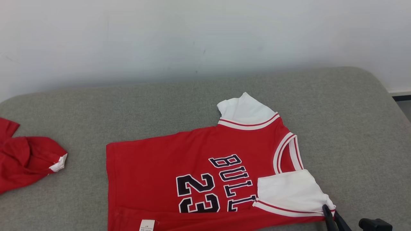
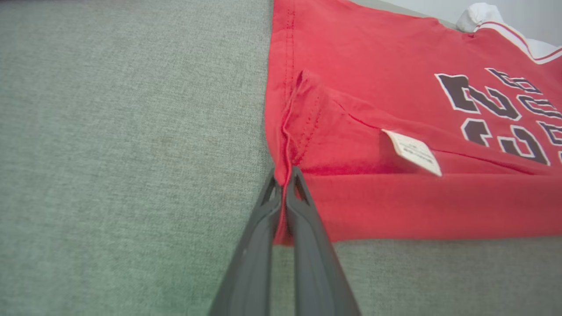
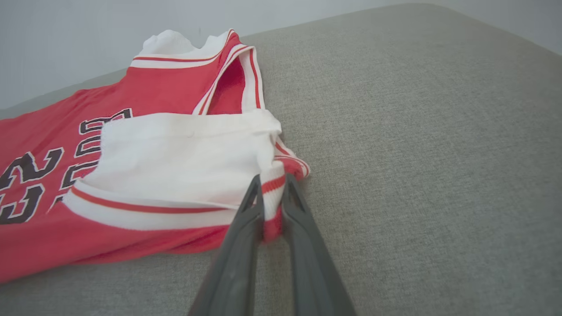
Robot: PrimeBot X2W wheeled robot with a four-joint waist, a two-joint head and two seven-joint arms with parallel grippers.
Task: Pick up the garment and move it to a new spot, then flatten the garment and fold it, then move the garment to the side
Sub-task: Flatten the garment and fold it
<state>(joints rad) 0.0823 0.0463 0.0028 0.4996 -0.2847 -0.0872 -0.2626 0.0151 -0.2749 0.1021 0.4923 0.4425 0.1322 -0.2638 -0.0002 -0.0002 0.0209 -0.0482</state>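
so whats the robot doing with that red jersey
It looks mid-fold. The red Bulls 23 jersey lies spread on the grey cushion. The left gripper is shut on its hem corner and the right gripper is shut on the near shoulder edge. That near side is turned over onto the front, with the white sleeve lying over the lettering and the label showing. Another red garment sits crumpled to the left.

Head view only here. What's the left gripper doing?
Observer: The left gripper is shut on the jersey at its hem corner, red fabric pinched in its grip.
Operator: Is the right one really holding?
Observer: Yes, the right gripper is shut on the striped sleeve edge, with cloth bunched in the grip.
Operator: And the near edge below the label?
Observer: Past the label, the folded edge lies straight on the grey cushion.
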